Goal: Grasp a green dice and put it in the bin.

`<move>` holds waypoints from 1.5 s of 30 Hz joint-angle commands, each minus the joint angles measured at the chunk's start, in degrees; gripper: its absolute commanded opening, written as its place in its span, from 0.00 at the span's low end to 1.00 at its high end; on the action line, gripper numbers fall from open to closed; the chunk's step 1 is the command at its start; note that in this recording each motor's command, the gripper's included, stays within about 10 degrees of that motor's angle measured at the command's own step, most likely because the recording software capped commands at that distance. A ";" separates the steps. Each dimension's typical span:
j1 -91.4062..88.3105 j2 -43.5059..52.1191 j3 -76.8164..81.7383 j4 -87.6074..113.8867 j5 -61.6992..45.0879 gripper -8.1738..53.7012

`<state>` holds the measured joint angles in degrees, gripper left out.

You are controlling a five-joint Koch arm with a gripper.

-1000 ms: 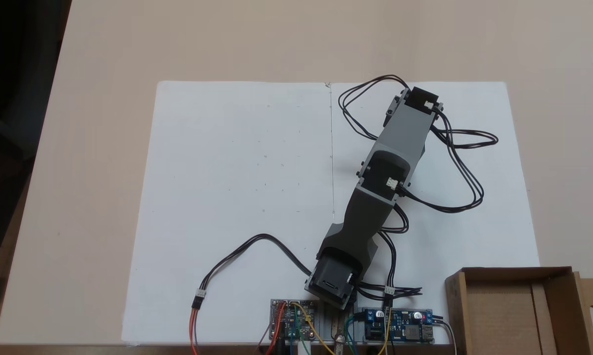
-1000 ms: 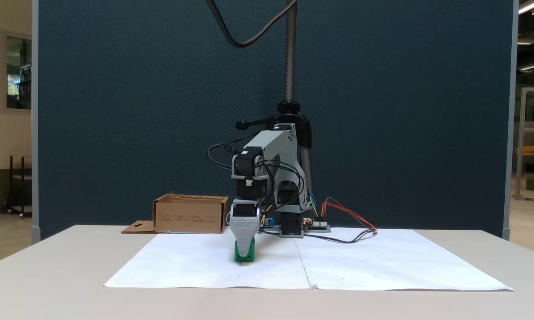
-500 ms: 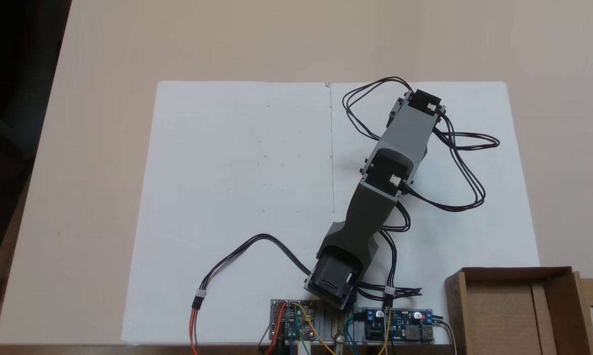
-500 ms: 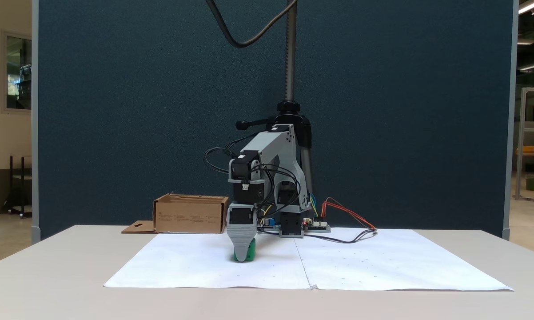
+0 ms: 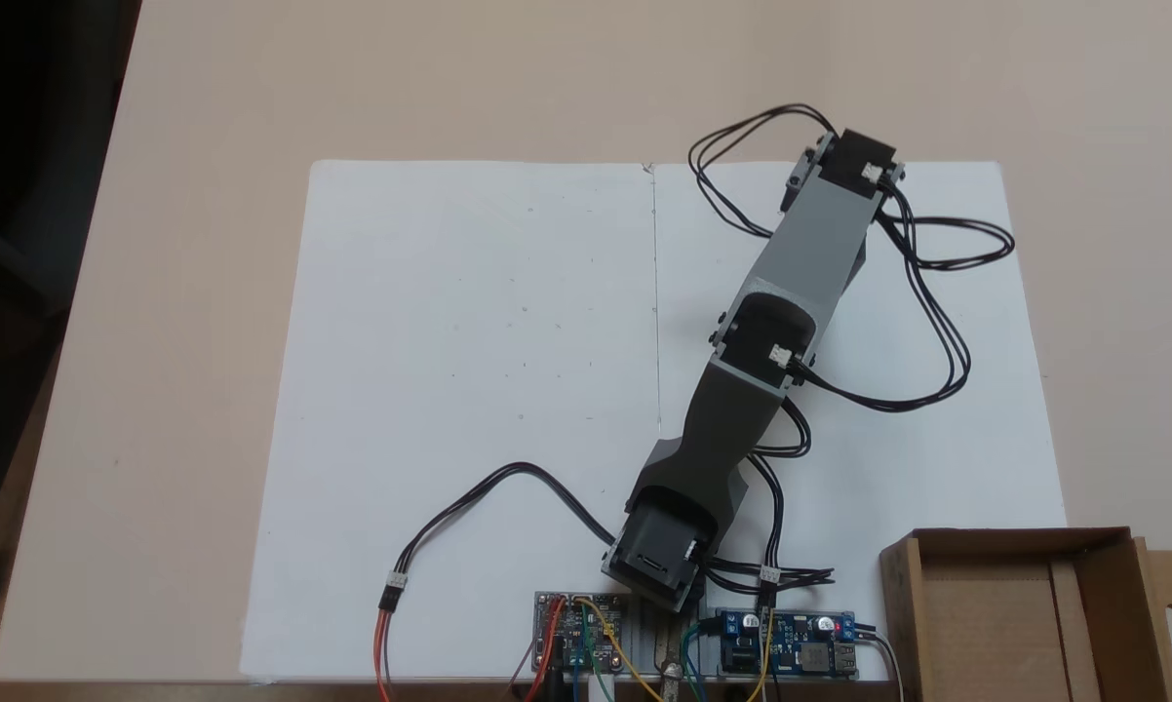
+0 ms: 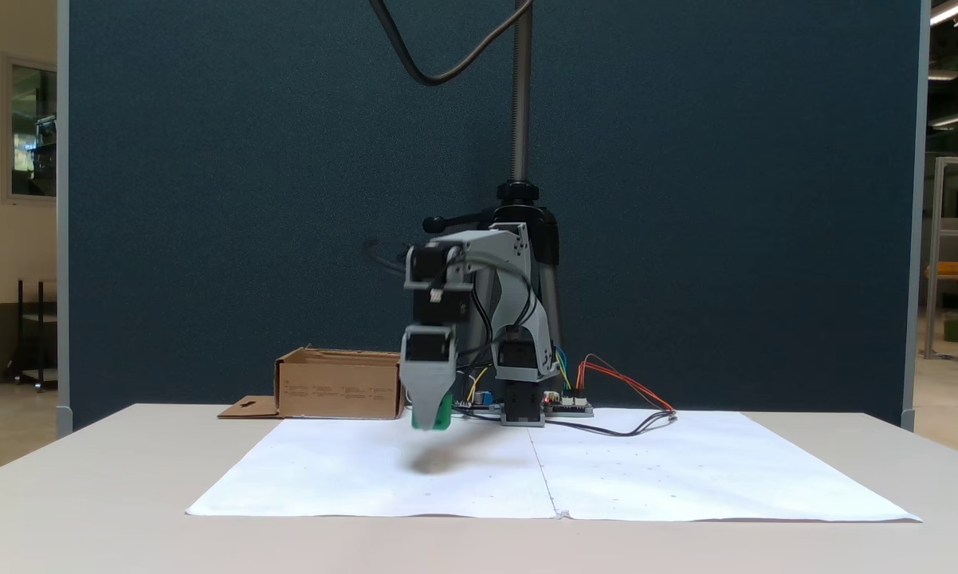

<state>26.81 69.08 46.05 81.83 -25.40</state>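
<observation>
**Desk:** What does the front camera show nearest the lens?

**Photographer:** The bare front edge of the table [image 6: 128, 510], then the white paper sheet [image 6: 351, 478] with a soft shadow on it. Above that shadow hangs the gripper [image 6: 431, 421], its jaws closed on the green dice [image 6: 442, 414], which is clear of the paper. Only a green sliver shows past the grey finger, so how squarely it is pinched cannot be told.

**Desk:** And from above?

**Photographer:** The arm [image 5: 781, 292] stretches toward the sheet's far right corner and covers the dice.

**Desk:** Where is the bin?

**Photographer:** The bin [image 6: 339, 387] stands beyond the gripper, at the table's back edge beside the arm's base and the circuit boards [image 6: 567, 404]. From above, the bin [image 5: 1010, 609] sits in the frame's lower right corner, its flap lying outward.

**Desk:** How should the carry go?

**Photographer:** In my judgement, the dice should ride higher than the cardboard wall before the arm swings across; the pinch should hold steady, without jerks. The jaws should part only once the dice is over the box floor and clear of the flap.
</observation>
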 commanded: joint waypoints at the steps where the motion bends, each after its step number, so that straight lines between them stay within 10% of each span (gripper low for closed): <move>1: 0.09 1.85 -9.12 9.30 3.16 0.32; 45: 76.03 -1.67 -14.15 2.90 -0.09 0.32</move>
<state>101.60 65.74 32.78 86.22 -25.05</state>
